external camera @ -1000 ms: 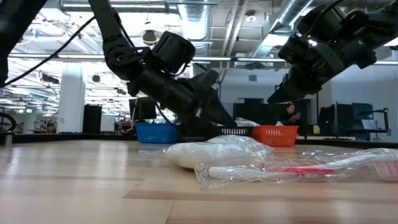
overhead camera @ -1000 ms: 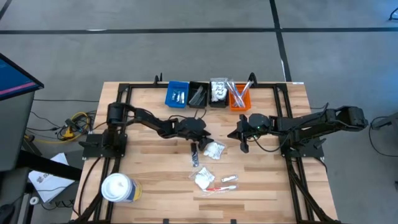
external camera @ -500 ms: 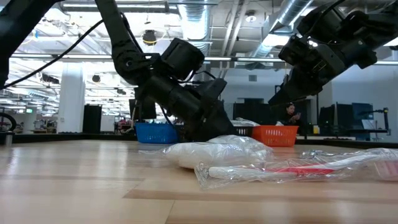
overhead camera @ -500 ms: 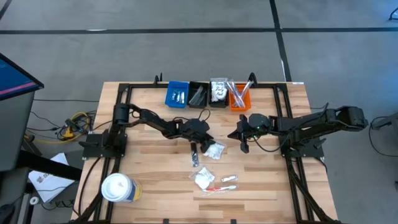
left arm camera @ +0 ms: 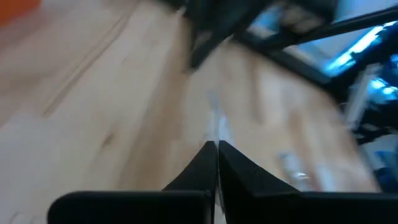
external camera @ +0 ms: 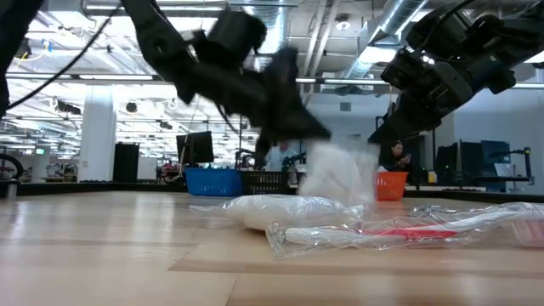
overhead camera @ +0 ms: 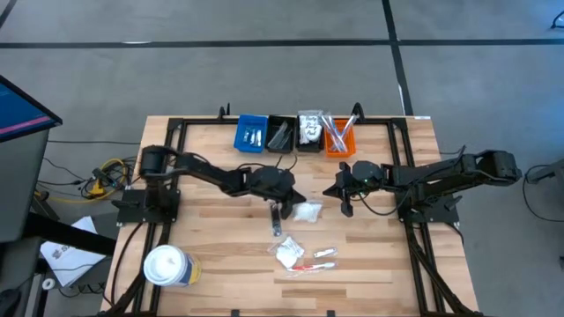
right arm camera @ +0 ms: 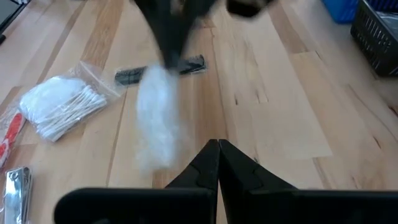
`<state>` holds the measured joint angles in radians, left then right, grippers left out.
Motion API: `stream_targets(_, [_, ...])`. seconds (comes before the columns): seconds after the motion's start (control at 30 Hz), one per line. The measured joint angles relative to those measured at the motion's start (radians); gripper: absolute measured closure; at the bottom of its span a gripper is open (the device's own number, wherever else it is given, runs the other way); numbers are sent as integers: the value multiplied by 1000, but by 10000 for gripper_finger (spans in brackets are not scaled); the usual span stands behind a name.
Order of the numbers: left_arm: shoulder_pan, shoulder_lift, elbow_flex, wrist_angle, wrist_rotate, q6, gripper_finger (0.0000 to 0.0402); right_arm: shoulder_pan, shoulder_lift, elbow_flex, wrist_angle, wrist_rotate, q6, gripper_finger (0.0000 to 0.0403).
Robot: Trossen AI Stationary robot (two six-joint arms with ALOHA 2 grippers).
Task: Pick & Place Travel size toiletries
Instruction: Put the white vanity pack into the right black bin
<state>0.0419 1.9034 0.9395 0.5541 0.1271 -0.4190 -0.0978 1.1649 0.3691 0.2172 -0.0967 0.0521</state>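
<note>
My left gripper (overhead camera: pixel 286 210) is shut on a white plastic sachet (external camera: pixel 340 174) above the table's middle. More travel size toiletries lie nearer the front edge: a black comb (overhead camera: pixel 277 224), a bag of white swabs (right arm camera: pixel 62 106), a red toothbrush in clear wrap (external camera: pixel 399 231) and a small pack (overhead camera: pixel 324 254). To the right of the lifted sachet my right gripper (overhead camera: pixel 345 210) hovers shut, with nothing in it. My left gripper pinches the sachet's upper edge (left arm camera: pixel 214 127) between its two fingers (external camera: pixel 310 127). The fingers slant down from the table's left side. The sachet hangs below the fingertips, off the table, and shows blurred.
Four small bins stand in a row at the far edge: blue (overhead camera: pixel 251 133), black (overhead camera: pixel 282 132), one with white items (overhead camera: pixel 310 128), orange (overhead camera: pixel 339 138). A large white tub (overhead camera: pixel 167 264) stands at the near left. The black frame (overhead camera: pixel 401 176) borders the table.
My left gripper has shut on the white sachet and gone up with it. The sachet, which lay on the table, now hangs below the fingers, lifted off the wood.
</note>
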Motion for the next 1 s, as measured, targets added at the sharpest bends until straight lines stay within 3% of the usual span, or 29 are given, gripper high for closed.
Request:
stream_targets(0.43, [-142,-265,-76,1,-20,131,401,0,23,0,17,-9,-20,402])
stream_targets(0.53, [-149,-279,-75,9,-11,131,401,16,43,1,43,-10,-42,402])
stream_targets(0.7, [-149,-281,-77,36,89,72,401,87,51,1,122,-16,-70,402])
stream_targets(1.0, [-160,-281,-76,58,189,40,401,202,-51,76,102,-131,-56,402])
